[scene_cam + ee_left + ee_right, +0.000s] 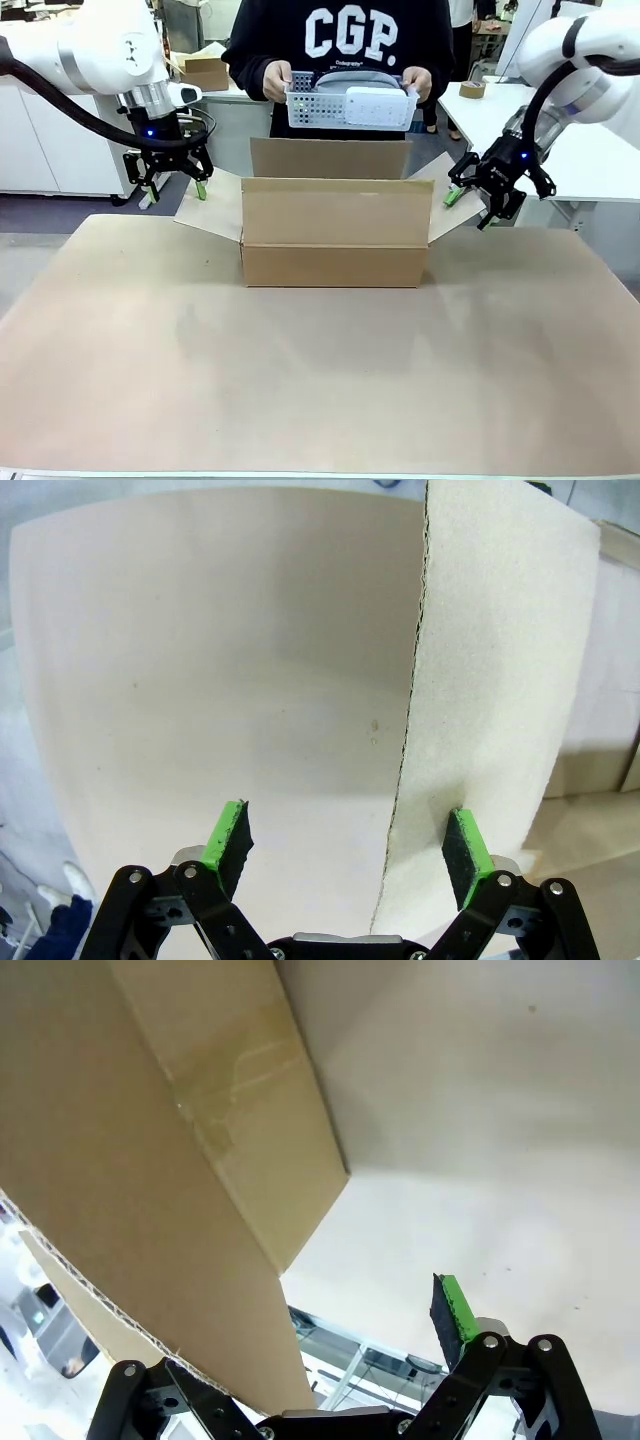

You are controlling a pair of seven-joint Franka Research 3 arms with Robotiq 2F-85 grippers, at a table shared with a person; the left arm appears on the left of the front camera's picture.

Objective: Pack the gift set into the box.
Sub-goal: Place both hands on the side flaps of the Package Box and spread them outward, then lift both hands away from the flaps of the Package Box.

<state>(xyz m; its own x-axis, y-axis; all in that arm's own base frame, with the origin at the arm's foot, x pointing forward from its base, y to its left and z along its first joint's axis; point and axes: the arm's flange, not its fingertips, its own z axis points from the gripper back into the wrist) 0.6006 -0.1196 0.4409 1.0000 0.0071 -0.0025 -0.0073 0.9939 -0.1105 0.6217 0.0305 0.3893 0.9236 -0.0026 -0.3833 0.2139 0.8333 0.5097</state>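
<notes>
The box [335, 240] stands at the table's far middle with its four flaps open. Above and behind it, a person's two hands hold the gift set [350, 103], a white perforated basket with a white box and a grey item in it. My left gripper [175, 190] hangs open at the left flap [490, 680]. The flap's edge stands between the left gripper's [348, 845] green pads [228, 835], close to the right one. My right gripper [468, 208] is open at the right flap [150, 1210]. In the right wrist view that flap hides one finger, and the other pad [455, 1310] stands free.
The brown table top [320, 380] stretches bare in front of the box. A small brown carton [205, 70] sits on a counter at the back left. A tape roll [472, 89] lies on a white table at the back right.
</notes>
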